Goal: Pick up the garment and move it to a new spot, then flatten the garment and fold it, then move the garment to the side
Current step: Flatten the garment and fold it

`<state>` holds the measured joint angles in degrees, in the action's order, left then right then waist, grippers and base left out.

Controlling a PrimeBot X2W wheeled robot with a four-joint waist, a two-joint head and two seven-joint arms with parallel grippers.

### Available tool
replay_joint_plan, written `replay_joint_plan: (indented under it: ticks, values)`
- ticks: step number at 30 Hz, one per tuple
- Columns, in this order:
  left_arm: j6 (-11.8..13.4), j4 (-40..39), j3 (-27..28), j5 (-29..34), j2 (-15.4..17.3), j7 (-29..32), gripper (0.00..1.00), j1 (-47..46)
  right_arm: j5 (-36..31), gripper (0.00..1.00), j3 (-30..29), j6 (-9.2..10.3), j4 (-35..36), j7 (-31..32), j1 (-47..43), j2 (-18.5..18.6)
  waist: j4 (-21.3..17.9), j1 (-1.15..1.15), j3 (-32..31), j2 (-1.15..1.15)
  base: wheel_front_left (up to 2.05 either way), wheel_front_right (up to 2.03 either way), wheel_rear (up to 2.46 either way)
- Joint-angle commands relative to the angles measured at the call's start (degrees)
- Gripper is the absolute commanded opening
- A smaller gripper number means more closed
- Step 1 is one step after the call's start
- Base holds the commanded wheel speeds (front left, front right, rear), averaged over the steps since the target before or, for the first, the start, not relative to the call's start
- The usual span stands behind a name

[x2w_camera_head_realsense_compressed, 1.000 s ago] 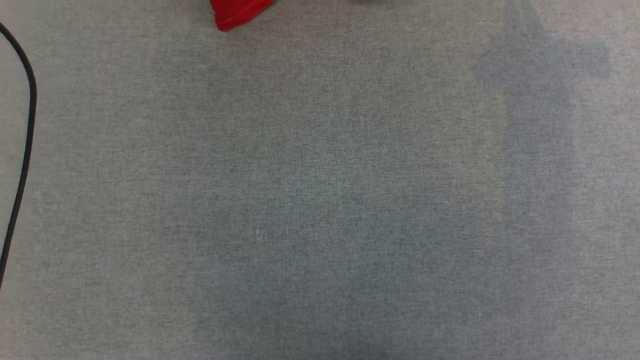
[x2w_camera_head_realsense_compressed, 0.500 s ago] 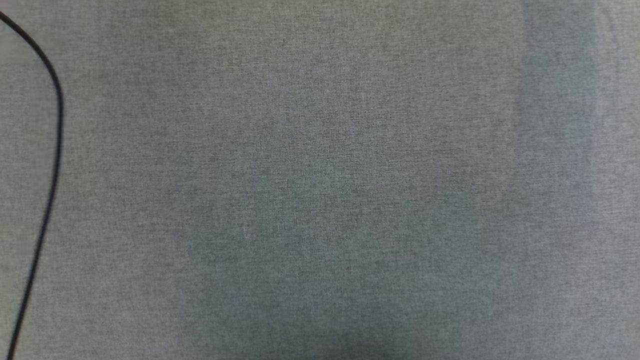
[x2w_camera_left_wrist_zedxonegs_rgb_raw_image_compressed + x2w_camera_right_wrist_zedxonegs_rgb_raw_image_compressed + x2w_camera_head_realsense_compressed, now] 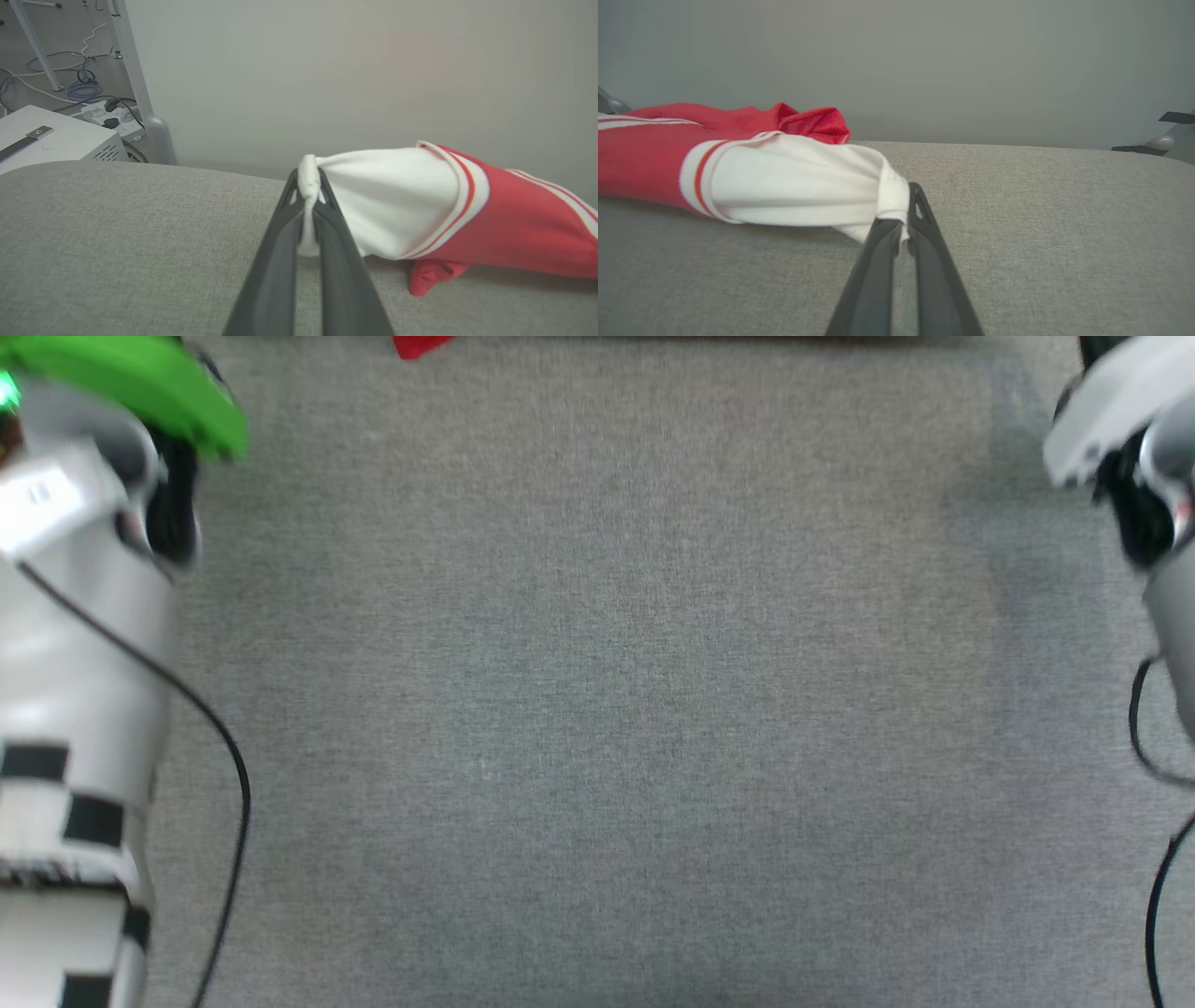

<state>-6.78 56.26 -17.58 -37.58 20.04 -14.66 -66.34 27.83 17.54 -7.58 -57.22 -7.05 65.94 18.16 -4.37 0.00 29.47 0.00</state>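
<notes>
The grey fabric-covered bench (image 3: 597,709) is spreading out wide in front of the robot. Its two pale forearms are coming in at the sides of the head view, the left forearm (image 3: 75,663) with black squares and a green cover (image 3: 140,383), the right forearm (image 3: 1120,420) at the far corner. The garment (image 3: 514,224) is lying along the far edge of the bench, close to the plain wall, its red body sagging onto the cloth and a white striped cuff pulled out taut at each end. The left pincer (image 3: 308,181) is pinching the tip of one white cuff between nearly closed fingers. The right pincer (image 3: 903,217) is gripping the other cuff's tip the same way. A black cable (image 3: 224,756) is trailing beside the left forearm. Beyond the bench corner a white box (image 3: 51,135) and a power strip (image 3: 112,116) are sitting on the floor.
</notes>
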Motion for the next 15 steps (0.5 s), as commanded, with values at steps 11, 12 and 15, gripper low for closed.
replay_joint_plan:
  ticks: [11, 12, 15]
  values:
    - [1.84, -19.01, 7.77, 4.96, -0.79, -0.33, 0.0, 32.92, 8.96, 0.0, 1.93, 0.09, 6.44, -1.59, -22.63, 3.63, 1.79, 0.0, -15.08, 0.0, 0.0, 0.0, 0.0]
    - [1.88, -20.21, 7.99, 5.16, -1.03, -0.33, 0.0, 35.65, 9.38, 0.0, 1.82, 0.09, 7.04, -1.49, -24.53, 3.79, 1.83, 0.0, -16.34, 0.0, 0.0, 0.0, 0.0]
    - [2.11, -22.76, 8.23, 5.4, -1.12, -0.33, 0.0, 42.01, 10.01, 0.0, 1.29, 0.09, 9.03, -1.24, -29.11, 4.35, 1.78, 0.0, -18.87, 0.0, 0.0, 0.0, 0.0]
